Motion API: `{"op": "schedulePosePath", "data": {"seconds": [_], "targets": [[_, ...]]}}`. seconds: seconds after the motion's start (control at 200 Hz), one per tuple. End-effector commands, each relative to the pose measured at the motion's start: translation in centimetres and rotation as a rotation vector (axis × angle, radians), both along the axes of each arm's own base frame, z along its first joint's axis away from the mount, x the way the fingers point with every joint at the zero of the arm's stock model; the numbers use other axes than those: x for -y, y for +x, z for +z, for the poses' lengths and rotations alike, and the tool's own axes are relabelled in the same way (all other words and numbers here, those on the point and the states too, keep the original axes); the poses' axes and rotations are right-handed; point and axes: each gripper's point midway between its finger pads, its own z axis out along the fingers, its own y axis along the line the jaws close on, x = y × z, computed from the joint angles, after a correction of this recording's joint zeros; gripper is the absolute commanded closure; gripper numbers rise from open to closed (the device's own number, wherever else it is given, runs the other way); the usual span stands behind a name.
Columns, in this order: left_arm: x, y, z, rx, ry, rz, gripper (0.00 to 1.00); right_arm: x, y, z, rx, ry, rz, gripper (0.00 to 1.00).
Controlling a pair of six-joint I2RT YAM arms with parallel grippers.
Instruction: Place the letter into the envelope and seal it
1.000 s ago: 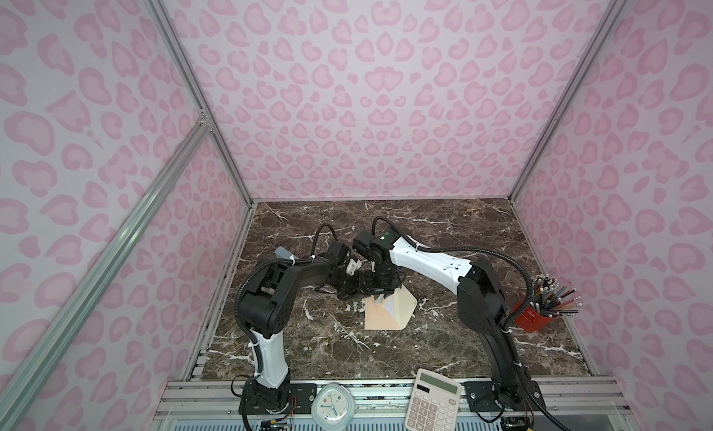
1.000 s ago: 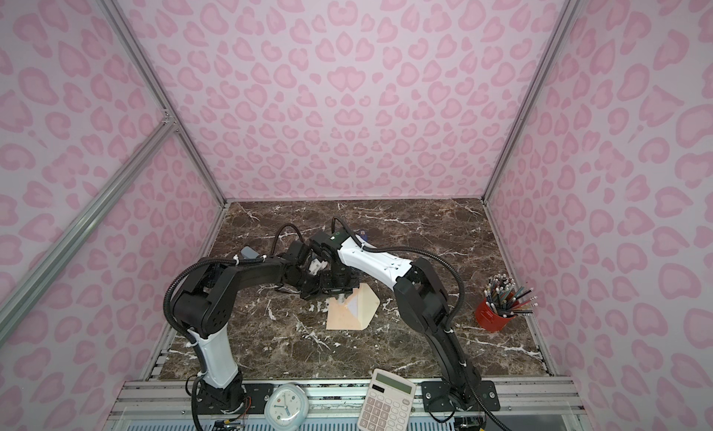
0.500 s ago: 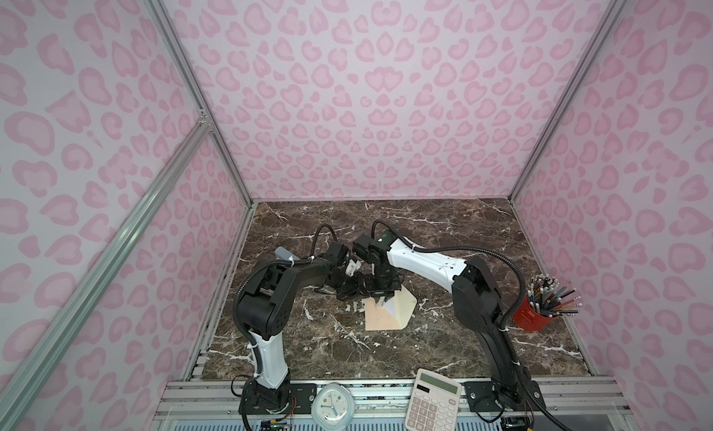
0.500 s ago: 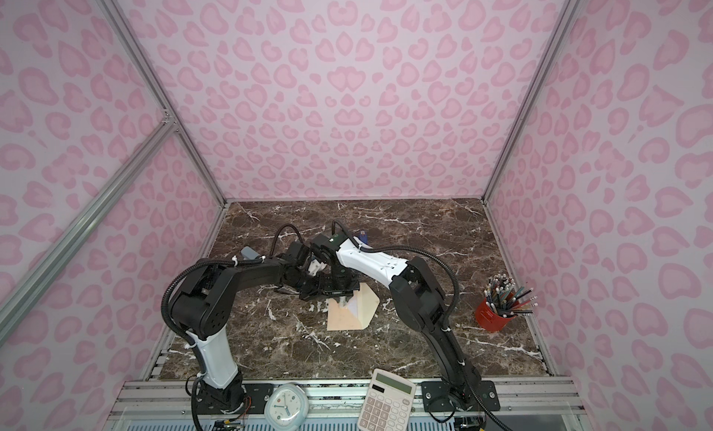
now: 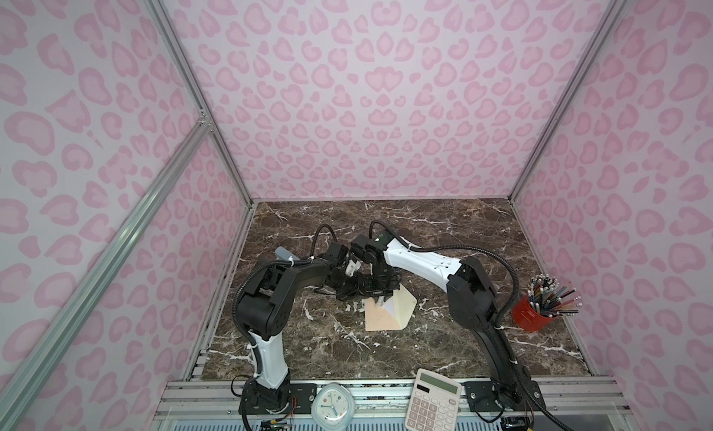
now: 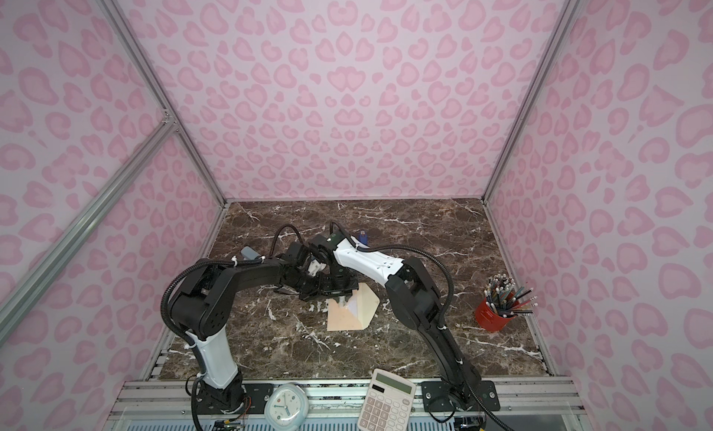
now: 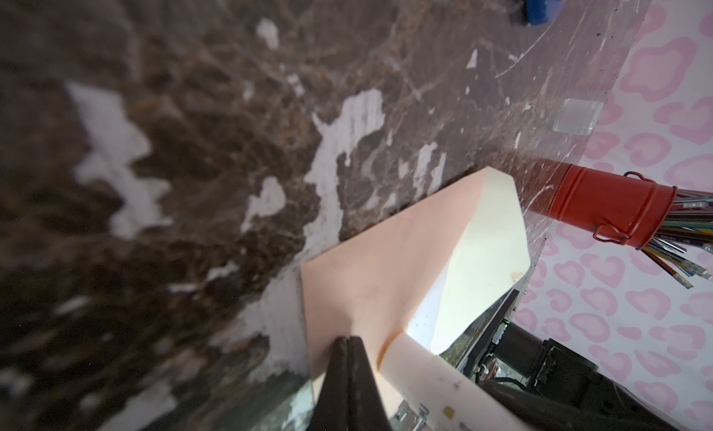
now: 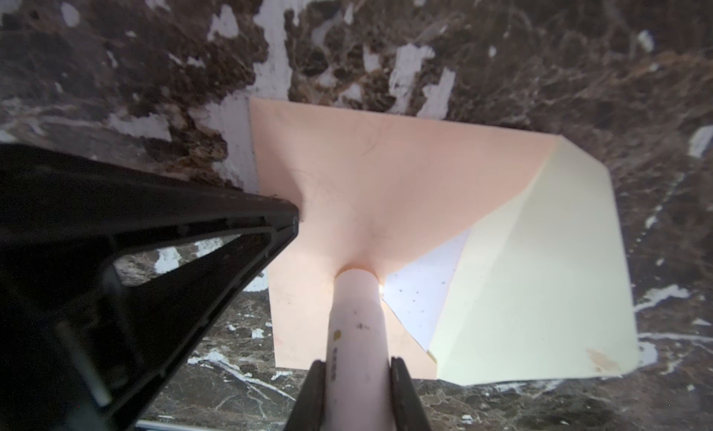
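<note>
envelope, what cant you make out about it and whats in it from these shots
- letter: only a pale sliver shows in both wrist views; the envelope front covers the rest.
- envelope's far end: covered in both top views by the left gripper and right gripper.
- pale stick in the right gripper: tip sunk in the dented paper, markings too small to read.
- left wrist view: near tabletop blurred.

Peach envelope (image 8: 386, 170) flat, cream flap open; pale letter (image 8: 418, 298) tucked inside.
</note>
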Motion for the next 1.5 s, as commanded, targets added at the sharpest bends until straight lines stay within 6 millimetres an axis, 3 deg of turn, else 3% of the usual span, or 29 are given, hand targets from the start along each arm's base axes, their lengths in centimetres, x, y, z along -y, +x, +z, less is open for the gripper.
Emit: {"op": "schedulePosePath", "data": {"seconds": [0.0, 0.275, 0.31, 0.68, 1.495], "targets": [[-0.7, -0.5, -0.4, -0.019, 0.038, 0.005, 0.96, 0.9, -0.4, -0.5, -0.018, -0.050, 0.014, 1.00], [-0.6, -0.5, -0.4, -0.019, 0.036, 0.001, 0.96, 1.4, -0.7, -1.0, -0.033, -0.081, 0.031, 1.00], [-0.6, -0.4, -0.4, -0.018, 0.035, 0.002, 0.96, 1.6, -0.8, -2.0, -0.050, -0.105, 0.036, 1.00], [-0.5, -0.4, -0.4, -0.021, 0.032, 0.001, 0.96, 1.3, -0.8, -3.4, -0.067, -0.132, 0.054, 1.00], [-0.3, 0.0, -0.5, -0.025, 0.034, -0.014, 0.96, 2.4, 0.2, -4.2, -0.069, -0.181, 0.037, 1.00]]}}
